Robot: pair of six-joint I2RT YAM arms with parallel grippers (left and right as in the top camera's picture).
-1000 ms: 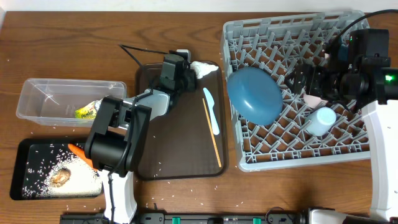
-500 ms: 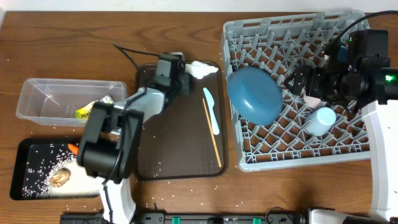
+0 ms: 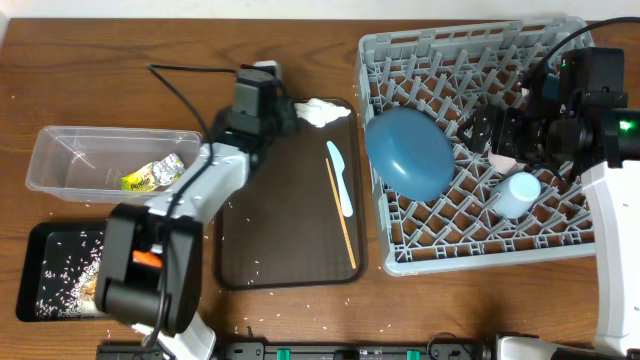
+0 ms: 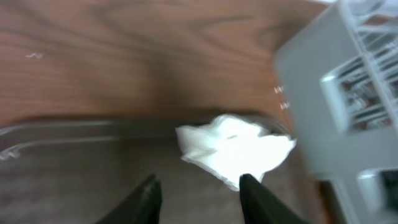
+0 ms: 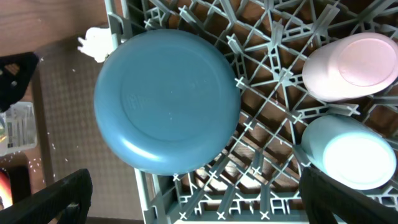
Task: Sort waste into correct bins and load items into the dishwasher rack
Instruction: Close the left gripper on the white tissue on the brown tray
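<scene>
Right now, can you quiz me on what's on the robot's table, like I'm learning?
1. True or false: the big blue dish sits in the grey rack.
2. Fill in: ___ cups stand in the rack.
3. Where does the white napkin lie? A in the rack; B on the brown tray; C inside a cup.
Key: 1 True. 2 Two, a pink cup and a blue cup. 3 B, at the tray's far corner.
</scene>
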